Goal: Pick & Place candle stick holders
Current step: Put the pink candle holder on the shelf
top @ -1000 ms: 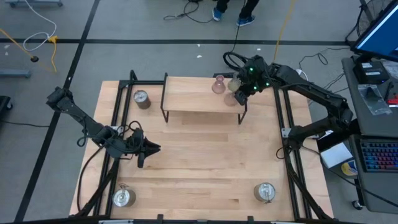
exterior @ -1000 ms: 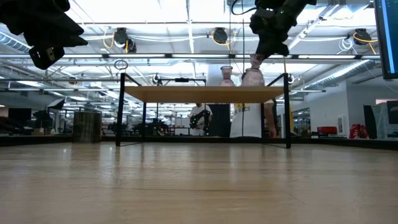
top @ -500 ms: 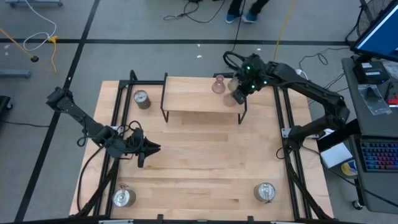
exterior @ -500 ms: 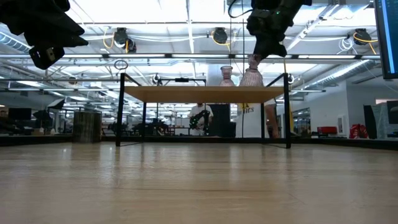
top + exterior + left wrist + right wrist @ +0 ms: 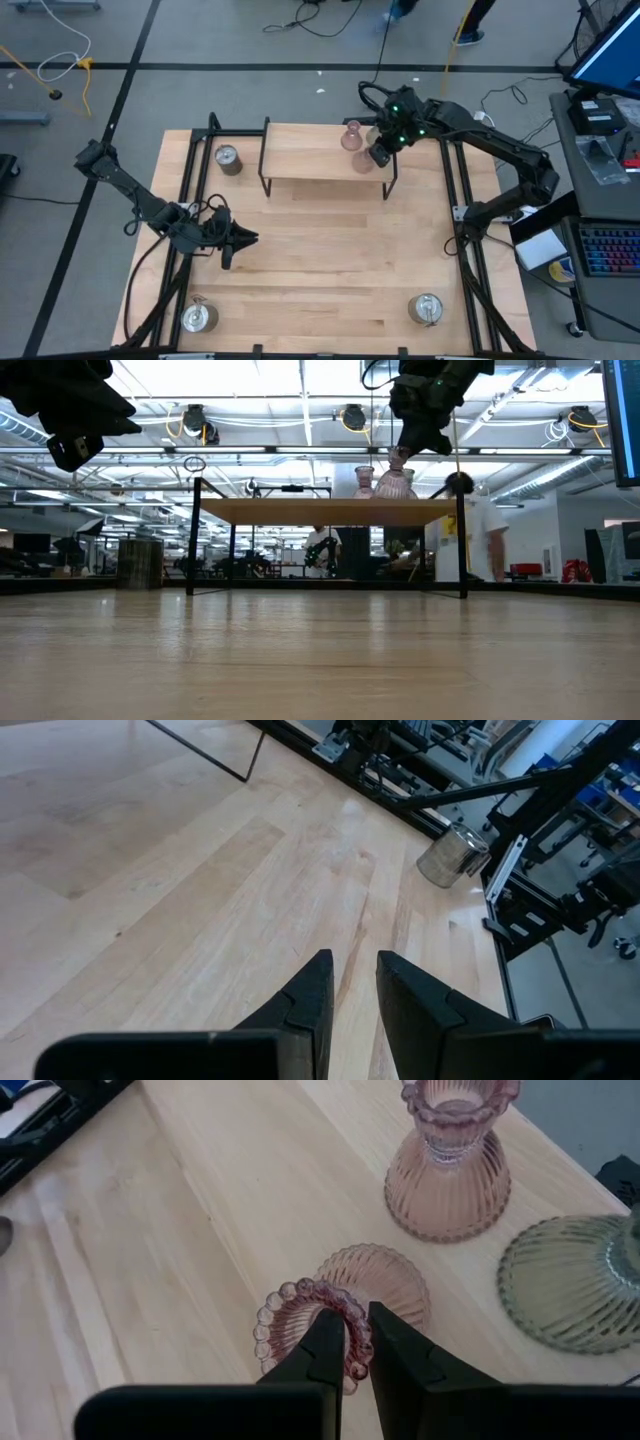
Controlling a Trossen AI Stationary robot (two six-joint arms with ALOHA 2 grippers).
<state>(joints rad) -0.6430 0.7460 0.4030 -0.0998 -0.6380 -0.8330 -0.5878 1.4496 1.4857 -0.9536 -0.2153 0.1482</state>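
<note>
A raised wooden shelf (image 5: 310, 160) stands at the table's far side. On it stand a pink glassy holder (image 5: 351, 138) (image 5: 448, 1170) and a greenish one (image 5: 570, 1295). My right gripper (image 5: 380, 153) (image 5: 357, 1320) is over the shelf's right end, shut on a second pink glassy holder (image 5: 375, 1280) (image 5: 394, 482). Three silver metal holders rest on the table: far left (image 5: 228, 158), near left (image 5: 198, 316), near right (image 5: 427, 309). My left gripper (image 5: 250, 238) (image 5: 355, 965) hovers over the table's left part, empty, fingers close together. My right gripper pinches the beaded top rim (image 5: 352, 1342) of the pink holder, one finger inside the cup and one outside. The fingers come from above, slanting down. The holder is tilted, its wide base (image 5: 385, 1275) at the shelf; whether the base rests there, I cannot tell.
The shelf stands on thin black legs (image 5: 190, 540). Black rails run along the table's left (image 5: 185, 180) and right (image 5: 462, 190) sides. A metal holder (image 5: 452, 857) shows in the left wrist view. A person (image 5: 470, 540) is in the room behind the table.
My right gripper has gone a little toward the table's left along the shelf with the pink holder, nearer the standing pink holder. A person has walked across behind the table.
</note>
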